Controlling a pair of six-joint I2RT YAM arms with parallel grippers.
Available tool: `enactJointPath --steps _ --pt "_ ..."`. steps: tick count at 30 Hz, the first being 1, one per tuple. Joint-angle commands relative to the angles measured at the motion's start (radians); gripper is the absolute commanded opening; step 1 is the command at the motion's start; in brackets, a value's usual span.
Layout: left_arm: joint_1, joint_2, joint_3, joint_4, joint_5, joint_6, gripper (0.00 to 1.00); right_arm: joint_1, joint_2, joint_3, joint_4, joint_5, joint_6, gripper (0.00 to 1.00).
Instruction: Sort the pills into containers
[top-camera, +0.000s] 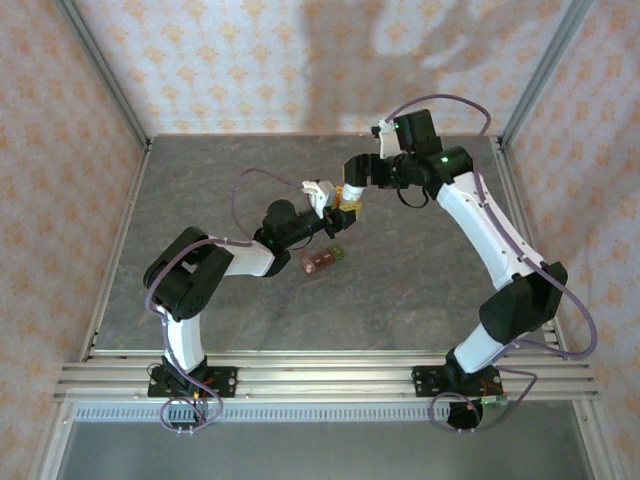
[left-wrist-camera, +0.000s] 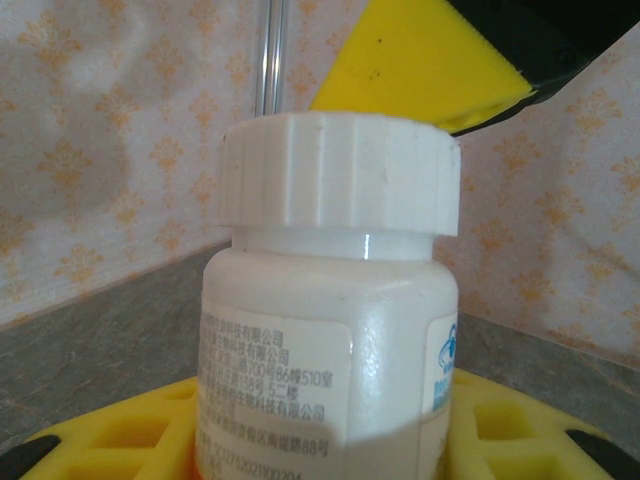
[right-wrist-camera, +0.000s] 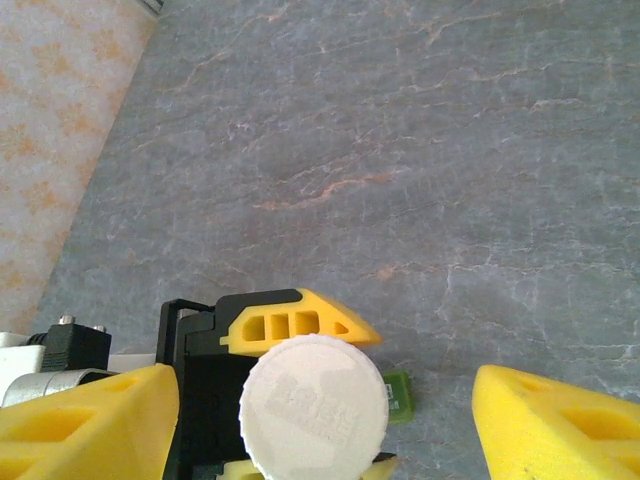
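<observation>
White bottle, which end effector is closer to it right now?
Left. The left end effector grips the white bottle by its body; the right end effector sits above the cap, fingers spread either side, not touching.

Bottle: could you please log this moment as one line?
left jaws: shut on bottle | cap: on | right jaws: open over cap

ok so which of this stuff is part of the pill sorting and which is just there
Job: bottle in the left gripper; right gripper open over it; strip on the table.
Just there: rail, wall.
</observation>
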Motion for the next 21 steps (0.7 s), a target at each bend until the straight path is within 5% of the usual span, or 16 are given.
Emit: enactJointPath --steps 1,14,21 --pt "-0.006 -0.031 0.018 0.060 0.020 0.007 0.00 -0.003 0.018 -0.002 0.002 -0.023 -0.014 0.74" --pt "-0.005 -0.027 0.022 0.063 0.023 0.007 0.00 -0.002 0.048 -0.022 0.011 -0.037 0.013 0.50" --pt "-0.005 -0.020 0.029 0.066 0.022 0.002 0.00 0.024 0.009 -0.125 0.085 0.074 0.204 0.46"
